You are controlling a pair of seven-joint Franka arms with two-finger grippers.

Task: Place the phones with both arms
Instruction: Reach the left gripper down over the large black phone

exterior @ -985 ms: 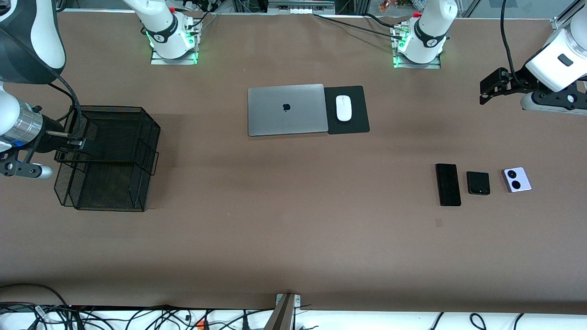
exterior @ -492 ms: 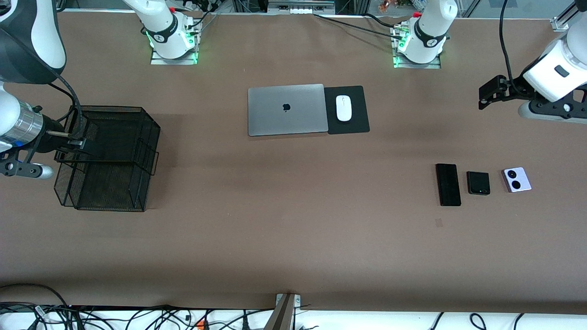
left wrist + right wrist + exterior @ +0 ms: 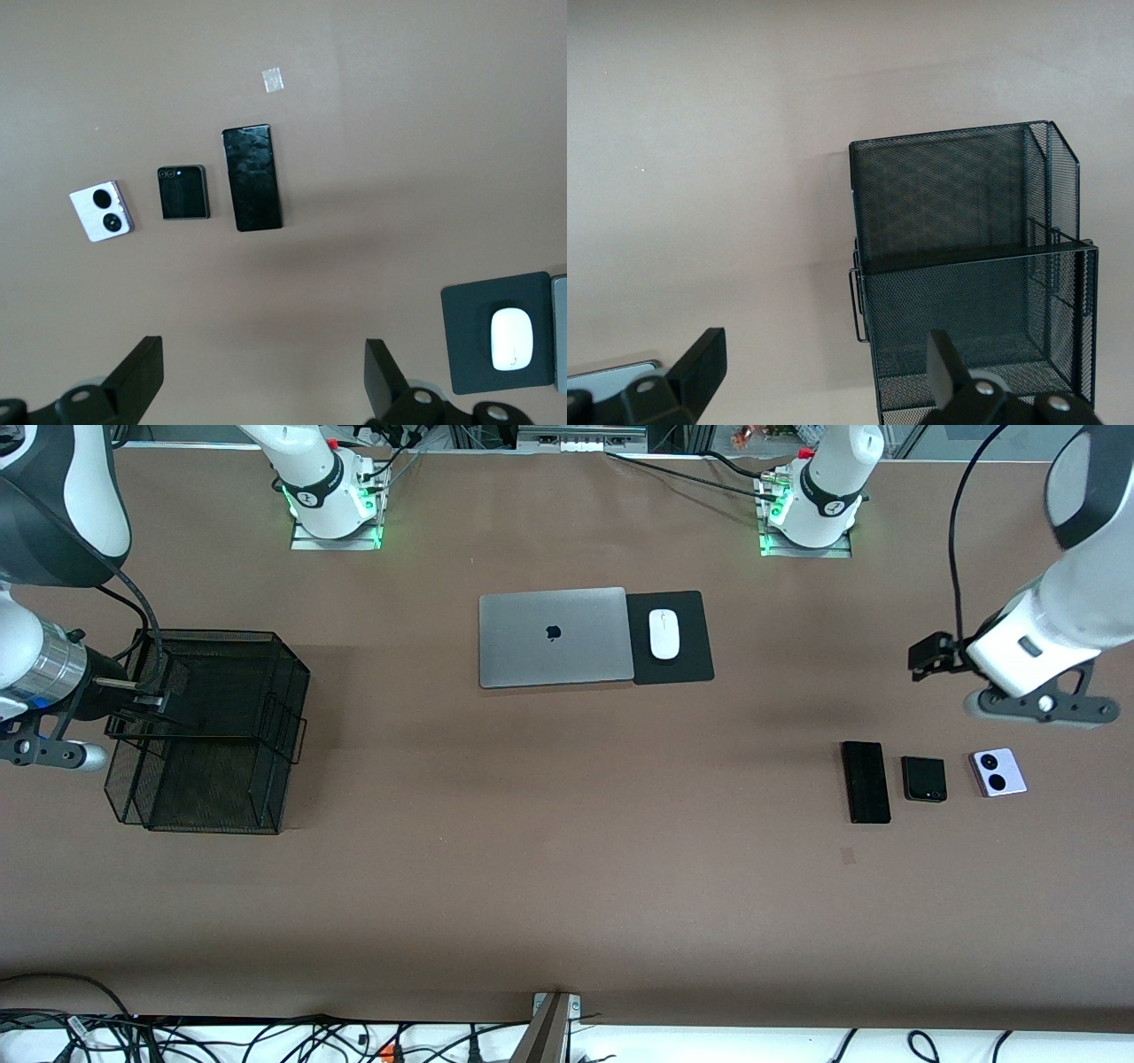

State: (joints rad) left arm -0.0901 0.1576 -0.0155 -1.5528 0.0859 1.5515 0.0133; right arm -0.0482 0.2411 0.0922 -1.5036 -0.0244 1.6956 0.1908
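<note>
Three phones lie in a row toward the left arm's end of the table: a long slim black phone, a small squarish black phone and a lavender-white phone with two black circles. My left gripper hangs open and empty above bare table, short of the row on the side of the arms' bases. Over the black mesh basket at the right arm's end, my right gripper is open, empty and waiting.
A closed silver laptop lies mid-table with a white mouse on a black mouse pad beside it. A small tape mark sits nearer the front camera than the long phone.
The left arm has swung in from the table's end toward the phones, carrying its open gripper closer to the row. The right arm and all phones have stayed put.
</note>
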